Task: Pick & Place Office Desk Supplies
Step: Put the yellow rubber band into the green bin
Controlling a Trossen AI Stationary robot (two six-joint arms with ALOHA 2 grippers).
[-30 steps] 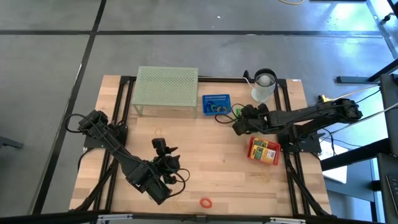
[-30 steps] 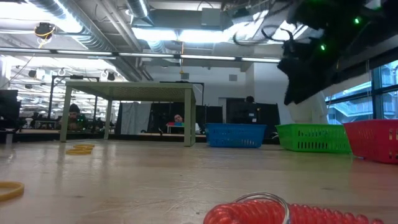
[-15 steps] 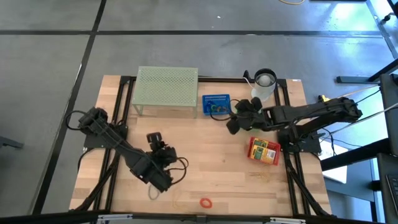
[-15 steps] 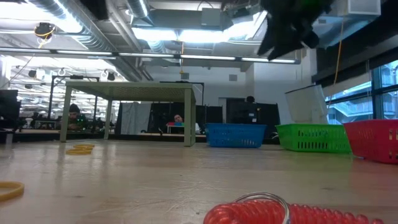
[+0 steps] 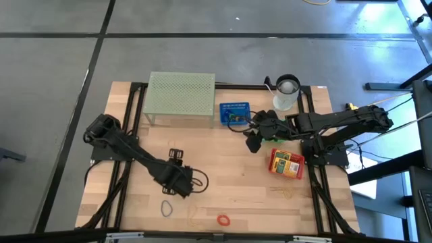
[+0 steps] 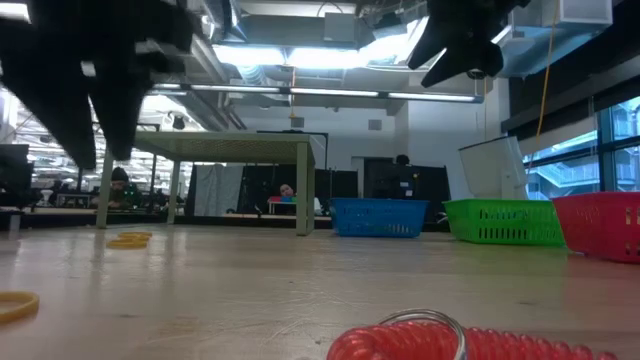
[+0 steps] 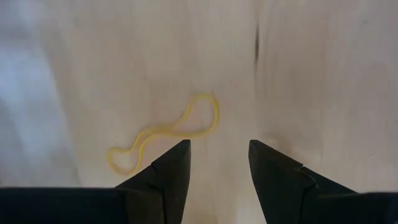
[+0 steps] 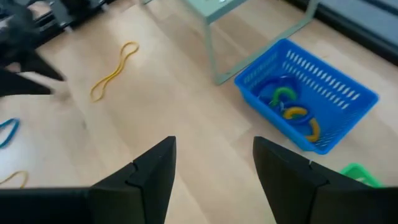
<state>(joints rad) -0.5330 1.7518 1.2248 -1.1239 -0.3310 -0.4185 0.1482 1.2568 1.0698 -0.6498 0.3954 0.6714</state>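
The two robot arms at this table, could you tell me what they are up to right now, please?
They are sorting loose desk supplies. The left gripper, jaws open and empty, hangs over a yellow rubber band lying on the wooden table. The right gripper, also open and empty, is up near the blue basket, which already holds a few coloured loops. A blue band and a red one lie near the front edge.

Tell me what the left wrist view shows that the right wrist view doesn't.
Only the left wrist view: nothing. Only the right wrist view: the right tool, open and empty, the blue basket holding coloured rubber bands, a blue rubber band and a leg of the green mesh stand. Both: the left tool, open and empty, and the yellow rubber band lying on the wooden table.
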